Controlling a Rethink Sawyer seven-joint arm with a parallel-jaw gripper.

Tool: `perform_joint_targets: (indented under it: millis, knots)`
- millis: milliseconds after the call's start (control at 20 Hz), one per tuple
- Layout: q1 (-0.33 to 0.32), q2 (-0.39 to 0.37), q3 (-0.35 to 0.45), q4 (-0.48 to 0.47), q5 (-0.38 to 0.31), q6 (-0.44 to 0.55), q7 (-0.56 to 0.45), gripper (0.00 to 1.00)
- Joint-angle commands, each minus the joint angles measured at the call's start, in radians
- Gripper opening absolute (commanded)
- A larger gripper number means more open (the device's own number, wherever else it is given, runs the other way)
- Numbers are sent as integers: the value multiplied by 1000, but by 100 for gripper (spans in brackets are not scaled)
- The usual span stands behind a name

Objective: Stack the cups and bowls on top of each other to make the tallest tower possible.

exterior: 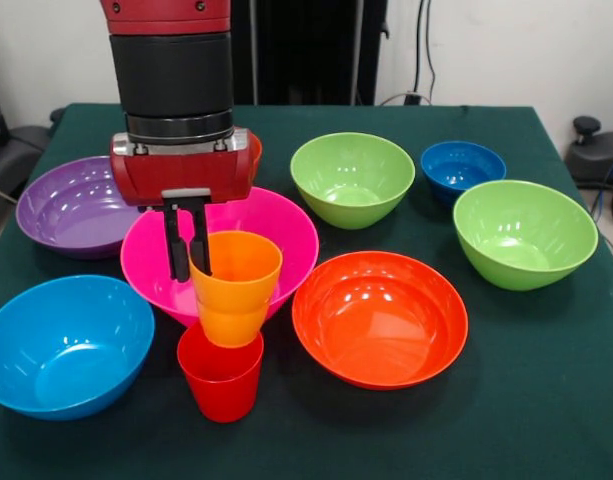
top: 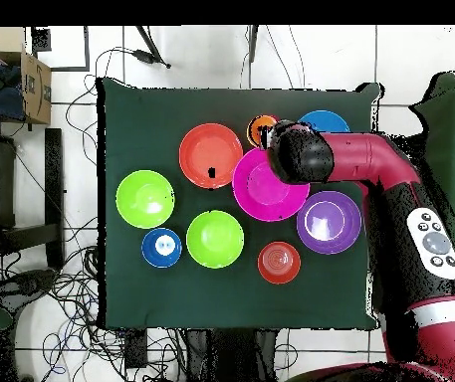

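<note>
My gripper [exterior: 189, 272] comes down at a slight tilt and is shut on the left rim of the orange cup [exterior: 236, 290], one finger outside and one inside. The orange cup is held just above the red cup [exterior: 221, 378], which stands on the table at the front. Both cups are upright. The pink bowl [exterior: 281, 230] lies right behind them. In the overhead view the orange cup [top: 261, 129] shows beside the arm's wrist [top: 296, 151], which hides the gripper; the red cup is hidden there.
Loose bowls ring the cups: light blue [exterior: 61, 345], purple [exterior: 71, 205], large orange-red [exterior: 381, 320], two lime green [exterior: 351, 178] [exterior: 524, 232], small blue [exterior: 462, 165]. The small orange-red bowl [top: 279, 262] is mostly hidden behind the gripper in the front view.
</note>
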Motion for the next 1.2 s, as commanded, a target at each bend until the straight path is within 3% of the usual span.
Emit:
perform_joint_targets:
  millis: [50, 700, 1200]
  knots:
    - [4, 104, 45, -90, -100, 42, -255, 0]
    - [-30, 155, 71, -76, -132, 28, -264, 0]
    - [-41, 194, 98, -61, -99, 109, -286, 0]
